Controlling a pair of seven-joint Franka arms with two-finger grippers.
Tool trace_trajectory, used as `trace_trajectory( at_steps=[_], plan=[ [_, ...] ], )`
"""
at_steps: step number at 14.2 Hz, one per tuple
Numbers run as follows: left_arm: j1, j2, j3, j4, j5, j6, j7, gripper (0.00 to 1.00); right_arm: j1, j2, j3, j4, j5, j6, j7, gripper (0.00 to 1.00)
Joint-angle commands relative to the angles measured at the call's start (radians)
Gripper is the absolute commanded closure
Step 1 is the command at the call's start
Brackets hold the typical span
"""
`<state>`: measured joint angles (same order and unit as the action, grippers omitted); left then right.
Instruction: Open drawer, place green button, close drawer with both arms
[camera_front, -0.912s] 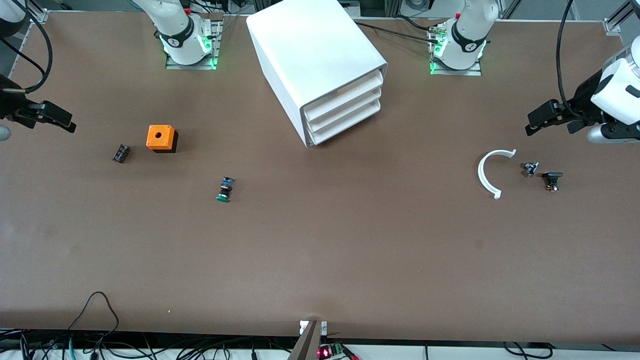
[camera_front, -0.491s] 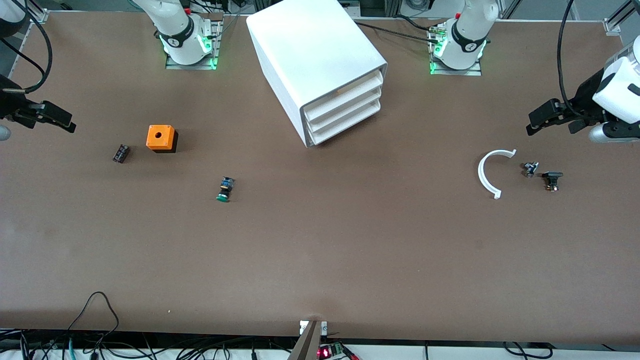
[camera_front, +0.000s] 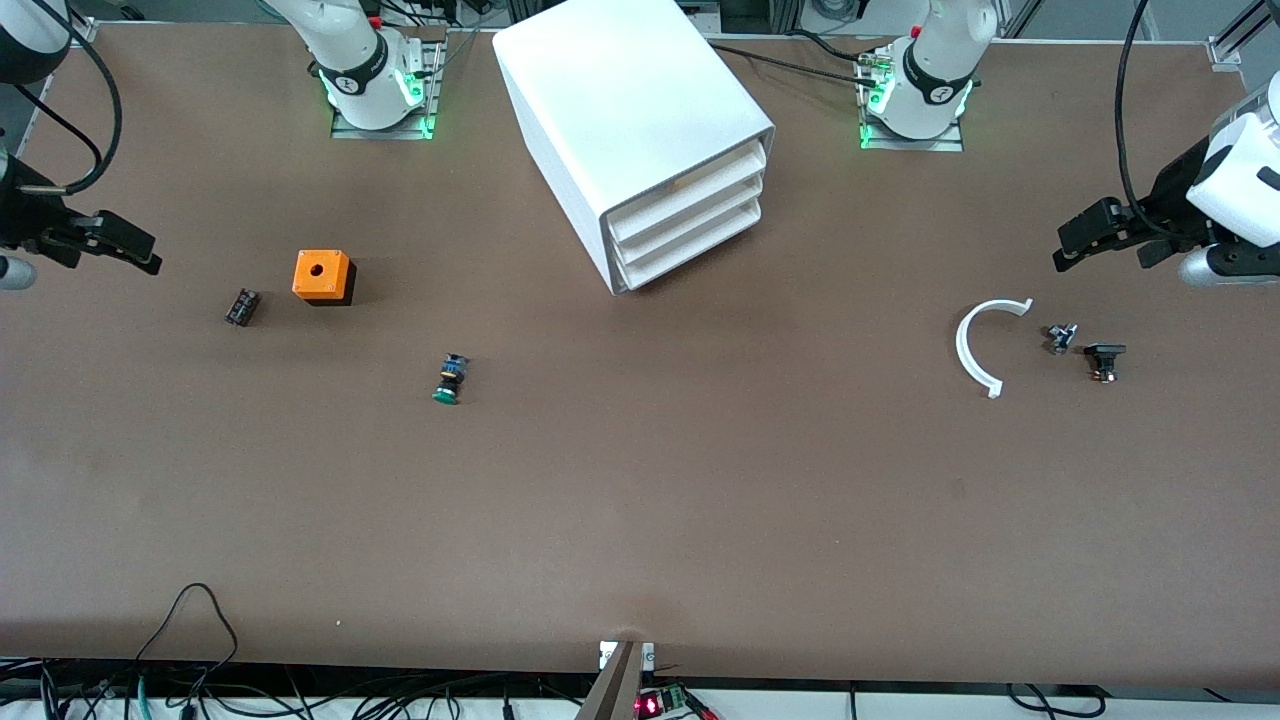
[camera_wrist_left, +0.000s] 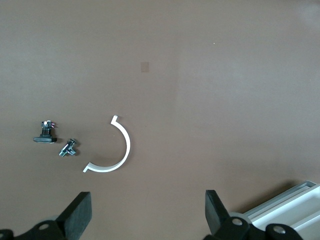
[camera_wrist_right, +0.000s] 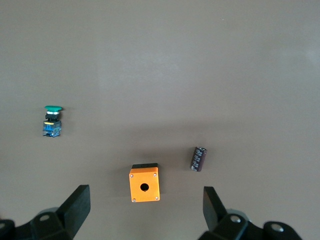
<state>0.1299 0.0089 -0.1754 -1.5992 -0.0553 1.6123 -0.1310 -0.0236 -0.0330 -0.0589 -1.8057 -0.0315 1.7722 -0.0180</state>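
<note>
The white box cabinet (camera_front: 630, 120) stands near the robots' bases; its lowest drawer (camera_front: 695, 250) is shut, as are the two above it. A corner of the cabinet shows in the left wrist view (camera_wrist_left: 295, 202). The green-capped button (camera_front: 449, 379) lies on its side on the table, nearer to the front camera than the cabinet, toward the right arm's end; it also shows in the right wrist view (camera_wrist_right: 51, 120). My right gripper (camera_front: 130, 248) is open and empty over the table's right-arm end. My left gripper (camera_front: 1075, 242) is open and empty over the left-arm end.
An orange cube with a hole (camera_front: 322, 276) and a small black part (camera_front: 241, 306) lie near the right gripper. A white curved strip (camera_front: 975, 345), a small metal part (camera_front: 1060, 337) and a black part (camera_front: 1103, 360) lie under the left gripper's end.
The right gripper has shifted slightly toward the table's middle and a little lower in the front view. The left arm has barely moved. Nothing on the table has moved.
</note>
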Motion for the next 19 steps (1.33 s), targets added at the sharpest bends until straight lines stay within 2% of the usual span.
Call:
trace_trajectory(
  at_steps=[1, 4, 7, 12, 14, 19],
  plan=[
    [-0.019, 0.043, -0.009, 0.034, 0.000, -0.031, 0.014, 0.00, 0.011, 0.030, 0.016, -0.009, -0.007, 0.024, 0.003, 0.00],
    [-0.018, 0.063, -0.015, 0.050, -0.017, -0.043, 0.010, 0.00, 0.043, 0.086, 0.019, -0.009, -0.004, 0.041, 0.006, 0.00],
    [-0.029, 0.114, -0.026, 0.027, -0.021, -0.043, 0.020, 0.00, 0.082, 0.157, 0.019, -0.009, 0.004, 0.096, 0.055, 0.00],
    [-0.030, 0.320, -0.029, -0.022, -0.193, -0.051, 0.141, 0.00, 0.172, 0.263, 0.021, -0.009, 0.013, 0.145, 0.202, 0.00],
    [-0.030, 0.393, -0.027, -0.080, -0.306, -0.031, 0.249, 0.00, 0.206, 0.283, 0.031, -0.033, 0.015, 0.212, 0.301, 0.00],
    [-0.097, 0.508, -0.027, -0.280, -0.673, 0.060, 0.387, 0.00, 0.208, 0.330, 0.123, -0.070, 0.015, 0.306, 0.469, 0.00]
  ],
)
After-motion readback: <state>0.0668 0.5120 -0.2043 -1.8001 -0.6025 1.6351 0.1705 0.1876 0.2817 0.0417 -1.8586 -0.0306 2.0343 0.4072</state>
